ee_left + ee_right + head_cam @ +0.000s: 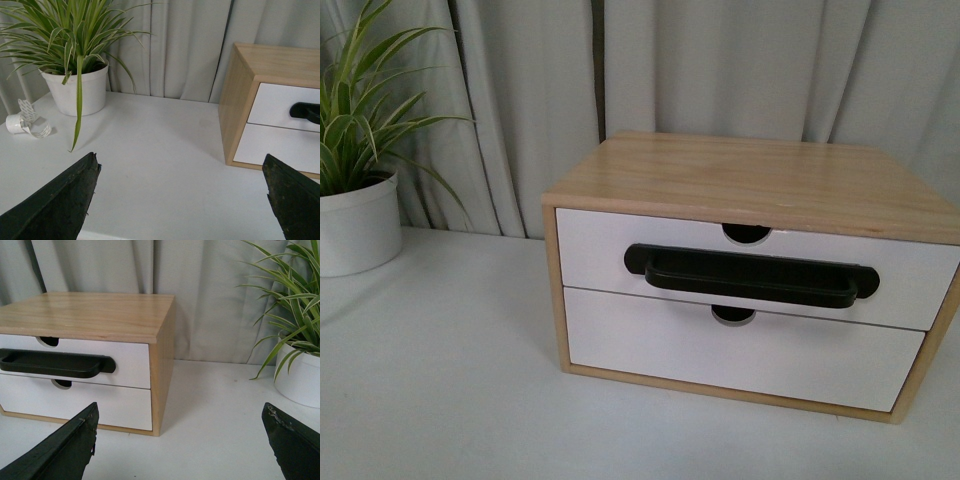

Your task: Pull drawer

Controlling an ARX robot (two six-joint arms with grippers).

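Both splayed empty, the left end effector [180, 159] and right end effector [181, 407] sit apart from the closed white-fronted drawer [600, 245] with long black bar handle [752, 275].

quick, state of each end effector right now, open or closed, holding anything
Left end effector: open wide, holding nothing.
Right end effector: open wide, holding nothing.
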